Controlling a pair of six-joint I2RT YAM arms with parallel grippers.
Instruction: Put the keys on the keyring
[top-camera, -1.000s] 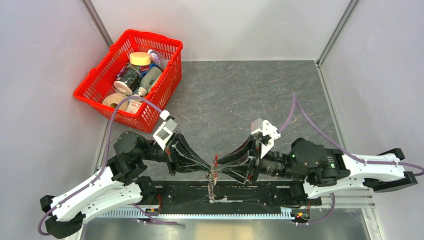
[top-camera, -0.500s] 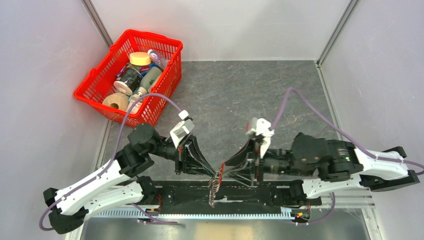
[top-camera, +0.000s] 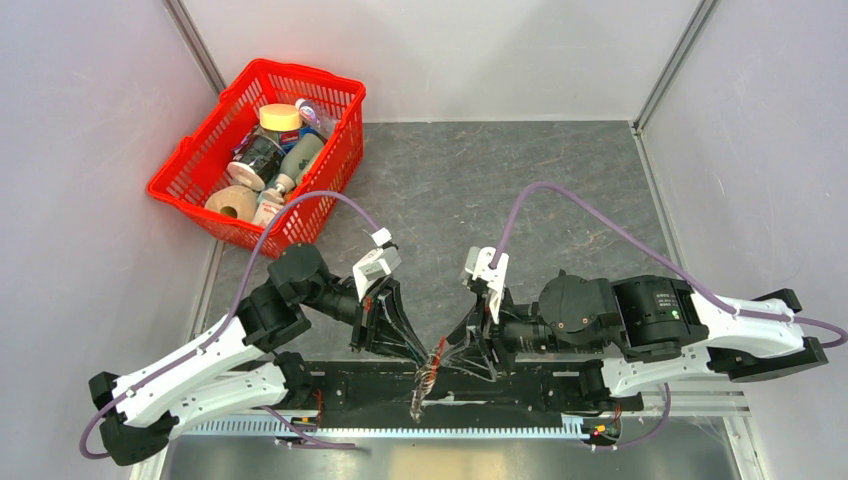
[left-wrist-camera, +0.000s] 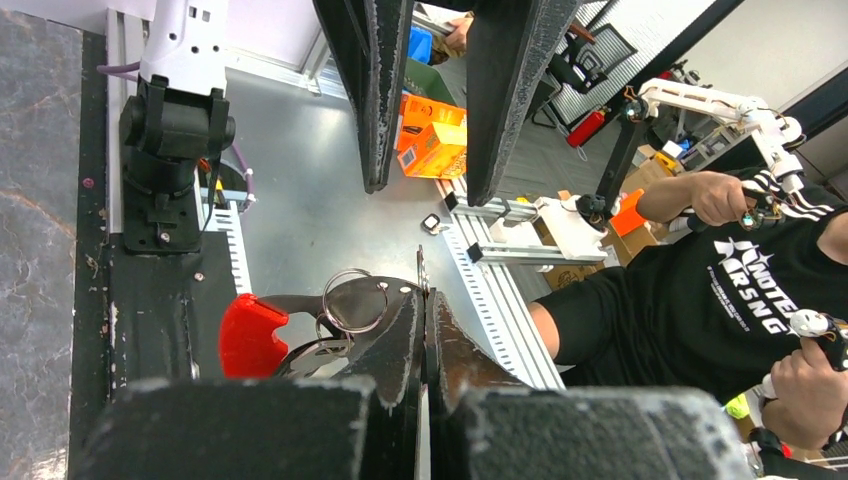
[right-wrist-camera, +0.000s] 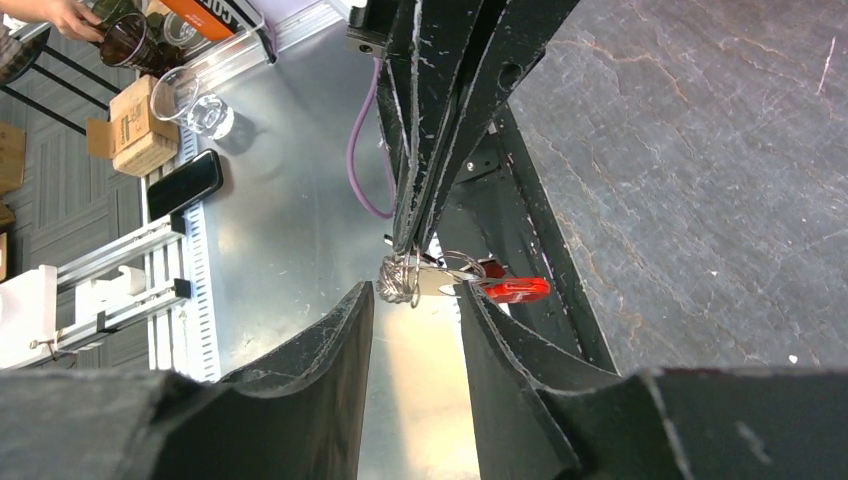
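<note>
- The worktop (top-camera: 520, 190) is a dark grey slab with pale stone-like veins. It is closed in by plain white walls, with a black rail (top-camera: 520, 385) along its near edge.
- In the upper left of the top view sits a red plastic basket (top-camera: 203, 135) with open mesh walls. It holds a roll of tan tape (top-camera: 232, 203), a jar with a yellow lid (top-camera: 280, 117), a dark bottle (top-camera: 258, 158) and a grey-green bottle (top-camera: 302, 153), all packed close together.
- The keyring (right-wrist-camera: 400, 280) hangs at the lower centre of the top view, over the black rail. It shows as a small clump of silvery coiled metal with a glossy, curved red tag (right-wrist-camera: 515, 290) beside it.
- The keys cannot be told apart within that bundle.
- The left arm, white links with black joints and a purple cable looping over it, rises from the lower left corner. It bends at the elbow and points right toward the centre.
- The left hand (left-wrist-camera: 422, 300) has its black, wedge-shaped fingers pressed together, pinching the keyring at their tips, so that the red tag sticks out to one side.
- The right arm mirrors it from the lower right corner, forearm level and pointing left.
- The right hand (right-wrist-camera: 415, 300) is spread and holds nothing. The scuffed black fingers (right-wrist-camera: 330, 360) taper to thin edges, and the keyring bundle hangs just beyond the gap between them. Whether a tip touches the coil I cannot tell.
- The two hands meet nearly tip to tip.
</note>
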